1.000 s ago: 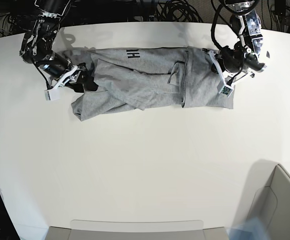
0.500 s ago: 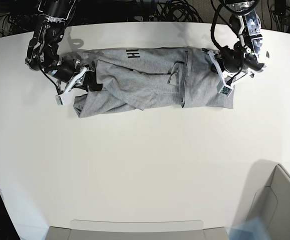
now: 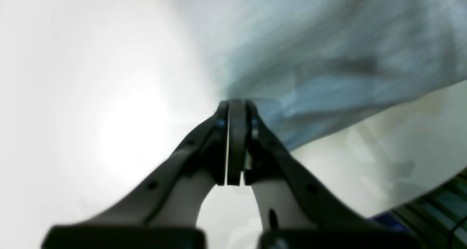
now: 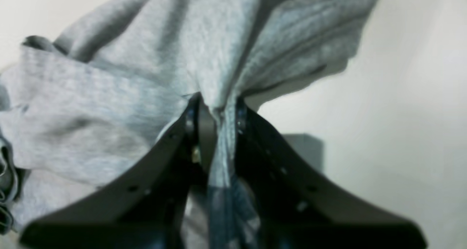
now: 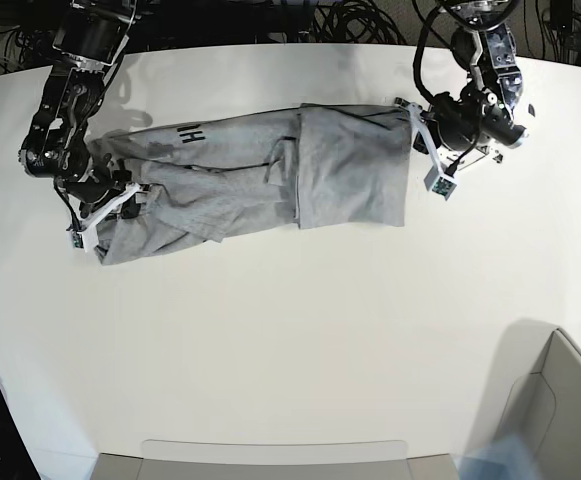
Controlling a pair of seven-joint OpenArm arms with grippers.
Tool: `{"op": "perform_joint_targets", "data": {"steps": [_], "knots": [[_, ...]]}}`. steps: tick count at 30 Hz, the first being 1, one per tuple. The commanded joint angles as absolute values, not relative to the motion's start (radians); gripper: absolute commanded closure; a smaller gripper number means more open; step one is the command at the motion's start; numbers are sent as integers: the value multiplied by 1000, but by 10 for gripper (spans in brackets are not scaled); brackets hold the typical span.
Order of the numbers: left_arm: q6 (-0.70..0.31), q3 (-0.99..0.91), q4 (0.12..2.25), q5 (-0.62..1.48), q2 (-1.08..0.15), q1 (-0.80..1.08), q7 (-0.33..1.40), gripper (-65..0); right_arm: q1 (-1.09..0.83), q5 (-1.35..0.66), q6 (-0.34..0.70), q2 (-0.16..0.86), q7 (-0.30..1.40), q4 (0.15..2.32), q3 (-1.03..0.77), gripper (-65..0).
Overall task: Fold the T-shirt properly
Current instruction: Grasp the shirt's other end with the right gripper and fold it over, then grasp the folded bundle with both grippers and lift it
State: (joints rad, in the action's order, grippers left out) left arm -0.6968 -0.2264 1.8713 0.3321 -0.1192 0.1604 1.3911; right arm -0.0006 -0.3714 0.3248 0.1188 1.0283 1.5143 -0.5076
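1. Your T-shirt [image 5: 260,185] is stretched out across the far half of the white table [image 5: 290,350], lying as a long, rumpled band that runs side to side in the base view.

2. The end on that view's right is folded over into a fairly flat, squarish panel. The other end is bunched and creased, with loose folds dropping toward the near side.

3. You can read a bit of black block lettering [image 5: 189,133] on the far edge of the shirt, toward the base view's left.

4. Your right gripper [image 4: 215,107] is clamped on the T-shirt. The right wrist view shows a pinch of grey fabric squeezed between the two dark fingers [image 4: 251,132], with the cloth fanning out above them and a strip trailing down between them.

5. In the base view that right gripper [image 5: 105,205] sits at the bunched end of the shirt, low over the table.

6. Your left gripper [image 3: 236,112] has its jaws pressed together, pads touching. The tips sit right at the edge of the shirt, which rises away from them in the left wrist view. That view is blurry, so you can't tell whether any fabric is actually caught between the pads.

7. In the base view the left gripper [image 5: 420,135] is at the far corner of the flat panel.

8. A grey bin [image 5: 560,420] stands at the near corner on the base view's right, well apart from the shirt.
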Motion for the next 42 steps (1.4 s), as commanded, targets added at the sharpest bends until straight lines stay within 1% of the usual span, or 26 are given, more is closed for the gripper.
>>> {"op": "perform_joint_targets", "data": {"steps": [1,6,10,12,16,19,22,27,30,33,37,42], "knots": [[-698,-234,1886,340,-125,140,1396,0,15,-371,312,128,1009,1561,-501,0],[-698,-245,1883,334,-130,140,1396,0,8,-259,229,125,1013,1685,-415,0],[-698,-366,1853,332,-140,150,1396,0,-19,-156,124,113,1015,1804,-262,0],[-698,-430,1817,332,-194,171,1396,0,-38,-102,68,108,1020,1854,-162,0],[-698,-507,1730,334,-288,194,1396,0,-56,8,-56,84,1093,1922,68,0],[-698,-513,1669,334,-346,217,1396,0,-58,70,-137,58,1106,1949,199,0],[-698,-519,1621,332,-367,219,1396,0,-48,139,-206,31,1107,1952,312,0],[-698,-519,1612,332,-389,251,1396,0,-5,254,-268,-30,1182,1893,483,0],[-698,-515,1609,332,-389,252,1396,0,7,311,-311,-71,1182,1842,545,0],[-698,-513,1609,332,-390,252,1396,0,8,323,-328,-97,1184,1839,605,0],[-698,-512,1609,332,-389,252,1396,0,19,323,-331,-101,1185,1817,645,0],[-698,-512,1609,332,-389,252,1396,0,42,323,-331,-140,1181,1764,644,0]]}}
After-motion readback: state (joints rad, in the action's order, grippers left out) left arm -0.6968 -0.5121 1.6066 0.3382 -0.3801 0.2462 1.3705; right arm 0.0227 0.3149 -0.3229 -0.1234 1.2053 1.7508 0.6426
